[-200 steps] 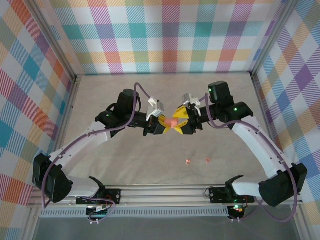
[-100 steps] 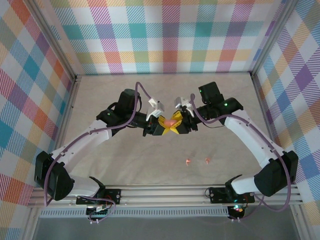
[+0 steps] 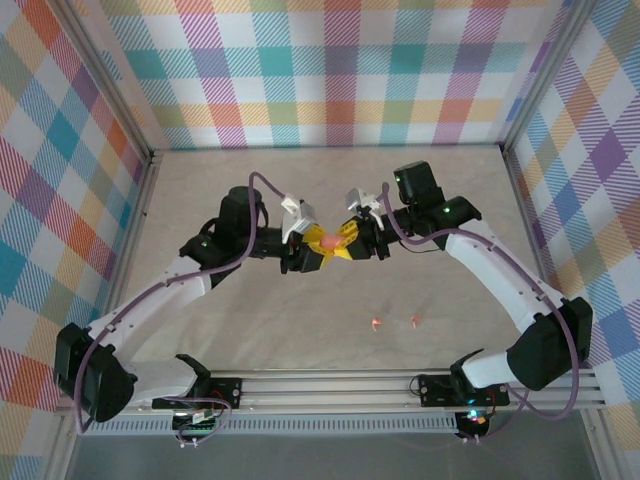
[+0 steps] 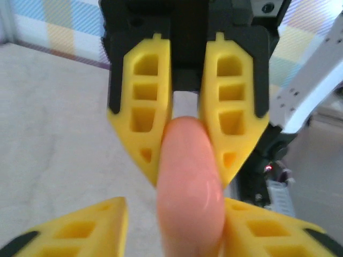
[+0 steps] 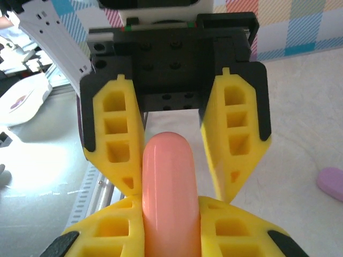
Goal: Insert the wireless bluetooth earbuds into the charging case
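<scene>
Wireless bluetooth earbuds (image 3: 375, 323), tiny salmon-orange pebble-shaped plastic buds, are held by neither claw. A glossy salmon-orange charging case (image 4: 190, 160), rounded and oblong, is pinched end-on by the right gripper (image 5: 171, 201), whose yellow ribbed fingers (image 5: 107, 230) are pressed tight against both of its sides. The left gripper (image 4: 176, 203) is set around the opposite end of the same case with its jaws partly spread. In the left wrist view a clear gap is seen between one finger (image 4: 69, 230) and the case, while the other finger lies just beside it.

The two claws are met tip to tip over the middle of the beige cloth-covered table (image 3: 250, 310), the arms being bent inward from left and right.

Nearer, and somewhat to the right, the two buds are seen on the cloth, the second (image 3: 415, 321) just right of the first, both well apart from the claws. A lilac cable, cut by the frame edge, is seen above the cloth in the right wrist view. The table is enclosed by plaid-patterned walls (image 3: 340, 70).
</scene>
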Tool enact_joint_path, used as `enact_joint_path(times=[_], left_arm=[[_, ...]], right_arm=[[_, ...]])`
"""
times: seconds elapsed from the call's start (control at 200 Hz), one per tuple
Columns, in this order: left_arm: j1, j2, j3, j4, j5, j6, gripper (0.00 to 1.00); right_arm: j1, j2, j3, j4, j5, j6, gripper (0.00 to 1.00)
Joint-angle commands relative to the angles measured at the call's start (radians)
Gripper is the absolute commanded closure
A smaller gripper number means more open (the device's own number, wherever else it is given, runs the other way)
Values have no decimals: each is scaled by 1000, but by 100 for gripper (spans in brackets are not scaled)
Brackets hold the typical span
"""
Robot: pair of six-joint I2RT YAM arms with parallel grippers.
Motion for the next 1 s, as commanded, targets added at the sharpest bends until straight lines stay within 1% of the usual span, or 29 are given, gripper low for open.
enact_joint_path(times=[0.0,0.04,0.085,0.155,0.24,0.3,0.355,0.43,0.59,0.71,0.845,0.945,0.995], left_arm=[[15,-102,-143,277,-160,-126,37],[18,-140,-212,379,-200,-171,32],[22,-168,-267,456,-225,-212,30],[33,-178,-302,511,-193,-257,31],[38,-157,-302,534,-131,-296,31],[38,-142,-295,529,-108,-290,31],[38,-139,-306,562,-69,-267,31],[36,-137,-318,606,-49,-258,31],[37,-135,-304,581,-9,-242,32],[32,-118,-303,601,16,-253,34],[18,-83,-297,649,19,-282,38],[12,-51,-274,655,37,-296,46],[10,-41,-264,655,46,-299,48]], right_arm=[[7,-30,-12,92,-64,51,95],[7,-25,-5,81,-61,41,95],[7,-17,7,60,-61,30,95],[7,-4,26,30,-64,15,95],[7,4,39,14,-66,2,95],[7,4,42,10,-55,-7,95],[7,3,42,11,-39,-14,95],[7,-4,35,16,-15,-22,95],[7,-7,30,-3,19,-50,94],[6,-8,24,9,16,-51,94],[7,-11,10,51,0,-37,94],[7,-4,17,45,3,-46,94],[7,-1,18,34,14,-54,93]])
